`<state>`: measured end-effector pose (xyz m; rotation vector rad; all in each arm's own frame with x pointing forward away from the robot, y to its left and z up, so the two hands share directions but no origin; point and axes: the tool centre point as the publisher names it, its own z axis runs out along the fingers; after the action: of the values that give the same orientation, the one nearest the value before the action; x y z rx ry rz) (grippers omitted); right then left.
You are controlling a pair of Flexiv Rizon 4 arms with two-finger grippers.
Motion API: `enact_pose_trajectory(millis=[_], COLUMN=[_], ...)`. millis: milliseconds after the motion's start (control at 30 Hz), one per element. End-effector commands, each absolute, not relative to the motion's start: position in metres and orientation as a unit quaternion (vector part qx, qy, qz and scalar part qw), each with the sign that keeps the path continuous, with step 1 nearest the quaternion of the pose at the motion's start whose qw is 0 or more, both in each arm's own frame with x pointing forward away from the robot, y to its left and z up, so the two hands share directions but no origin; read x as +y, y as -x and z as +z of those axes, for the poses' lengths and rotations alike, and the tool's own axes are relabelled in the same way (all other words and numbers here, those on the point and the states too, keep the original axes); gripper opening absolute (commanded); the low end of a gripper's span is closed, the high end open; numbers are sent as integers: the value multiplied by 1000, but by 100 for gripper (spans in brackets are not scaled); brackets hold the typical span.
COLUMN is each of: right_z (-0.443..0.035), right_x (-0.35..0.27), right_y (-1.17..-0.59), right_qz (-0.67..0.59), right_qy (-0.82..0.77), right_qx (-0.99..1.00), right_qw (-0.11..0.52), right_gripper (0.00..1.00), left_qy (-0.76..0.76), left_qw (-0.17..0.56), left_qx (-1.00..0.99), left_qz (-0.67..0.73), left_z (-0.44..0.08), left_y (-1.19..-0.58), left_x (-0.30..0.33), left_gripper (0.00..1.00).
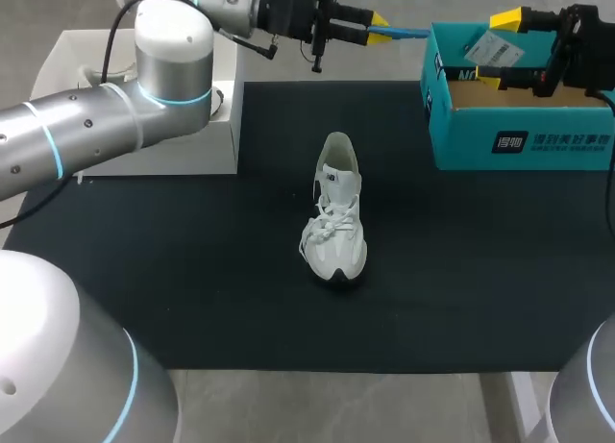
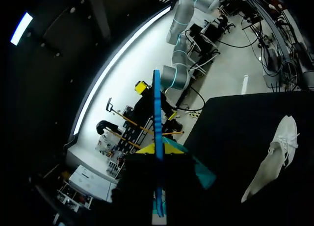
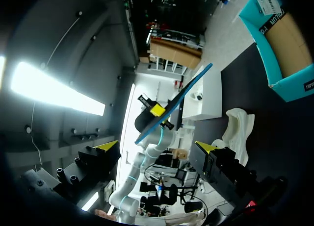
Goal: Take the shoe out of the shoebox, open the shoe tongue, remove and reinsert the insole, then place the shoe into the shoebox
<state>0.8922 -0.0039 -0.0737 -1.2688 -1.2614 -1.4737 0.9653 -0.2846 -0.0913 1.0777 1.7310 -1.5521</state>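
While both of my arms hang over the far side of the desk, the parts lie as labelled.

Desk: black-topped surface (image 1: 192, 270) that carries the shoe and both boxes.

Shoe: white lace-up sneaker (image 1: 336, 217) standing upright on its sole near the middle of the desk. Its toe points to the near edge, its heel to the far edge, and its laces lie loose over the tongue. It stands well apart from both boxes and is also seen in the left wrist view (image 2: 274, 157) and the right wrist view (image 3: 240, 128).

Insole: thin, flat blue insole (image 1: 408, 32) held in the air above the far edge, with its free end pointing toward the shoebox. It appears edge-on in the left wrist view (image 2: 156, 103).

Left tool: pinching the insole (image 1: 380, 30), with one yellow tip on each face (image 2: 158, 150).

Right tool: fingers spread wide (image 1: 500, 47), hanging above the shoebox; both yellow tips stand far apart in its own view (image 3: 157, 146).

Shoebox: open teal cardboard shoebox (image 1: 519, 140) with a brown inside, at the far right of the desk (image 3: 289, 88).

White box: open white box (image 1: 226, 135) at the far left, partly behind my left arm.
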Motion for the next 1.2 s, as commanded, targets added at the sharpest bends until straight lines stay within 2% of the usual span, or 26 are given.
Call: enact_pose_trajectory(millis=[33, 133, 300, 633, 867, 1200], right_z=[-74, -74, -74, -74, -72, -69], right_x=[-3, -3, -3, -3, -3, -3], right_y=[-892, -892, -892, -892, -896, -913], right_qz=[-582, -582, -582, -582, -576, -540], right_qy=[503, 503, 503, 503, 503, 509], right_qx=[-498, -498, -498, -498, -505, -545], right_qw=[400, 400, 400, 400, 401, 390], right_gripper=[100, 100, 100, 100, 100, 98], left_qy=[-482, -531, -519, -444, -434, -509], left_qw=[557, 626, 654, 625, 580, 525], left_qx=[509, 416, 395, 460, 491, 463], left_qz=[-445, -391, -383, -447, -484, -500], left_z=[-94, -100, -99, -88, -86, -85], left_y=[-958, -960, -959, -951, -944, -930], left_x=[-285, -286, -288, -292, -290, -294], left_gripper=[0, 0, 0, 0, 0, 0])
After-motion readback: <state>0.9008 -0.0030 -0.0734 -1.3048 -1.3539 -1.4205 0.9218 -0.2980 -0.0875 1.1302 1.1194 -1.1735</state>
